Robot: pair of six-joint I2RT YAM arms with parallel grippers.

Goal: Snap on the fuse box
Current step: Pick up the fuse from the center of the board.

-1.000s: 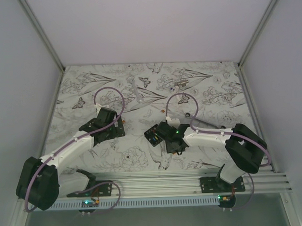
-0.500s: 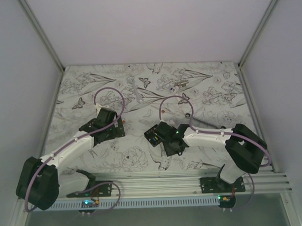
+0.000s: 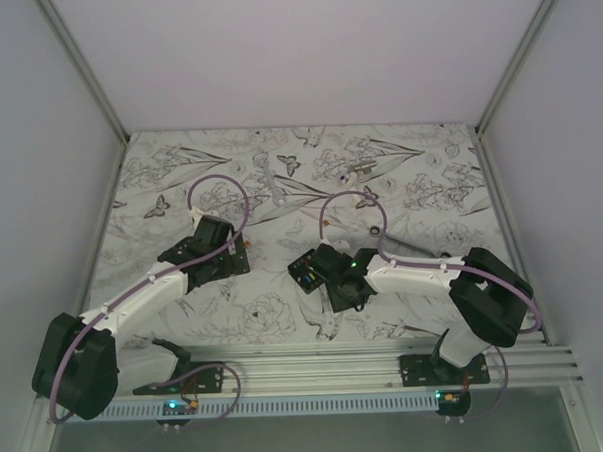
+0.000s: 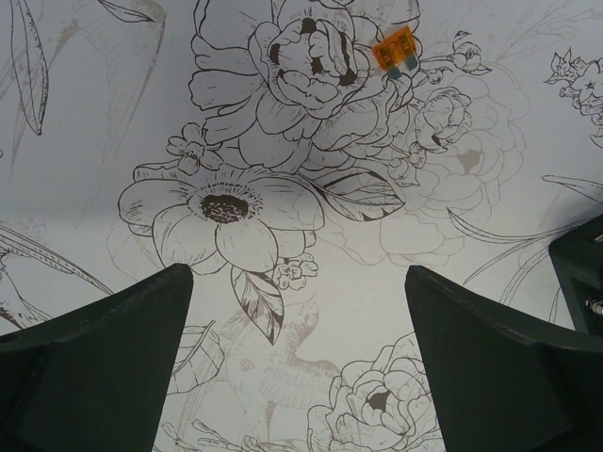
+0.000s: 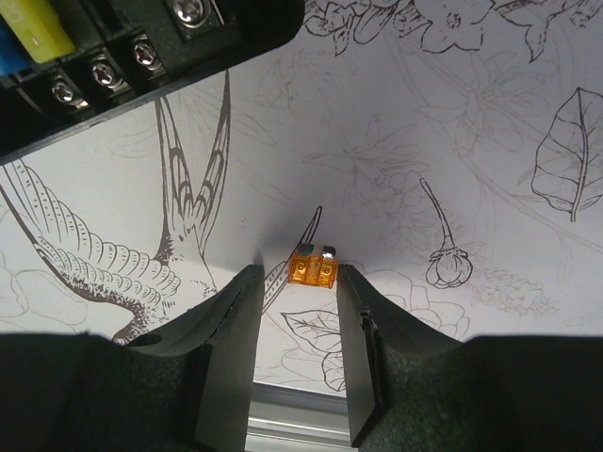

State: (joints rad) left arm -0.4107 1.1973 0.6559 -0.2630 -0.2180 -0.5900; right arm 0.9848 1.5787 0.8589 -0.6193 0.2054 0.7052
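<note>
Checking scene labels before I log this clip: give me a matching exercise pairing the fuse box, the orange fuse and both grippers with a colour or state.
Things
1. fuse box
2. left gripper
3. right gripper
4. fuse

Colour or state
A. orange
B. fingers wide apart, nothing between them
C. black, with a row of screws
D. fingers close on either side of a fuse

Pairs: 1-C, 2-B, 3-D, 4-A
</note>
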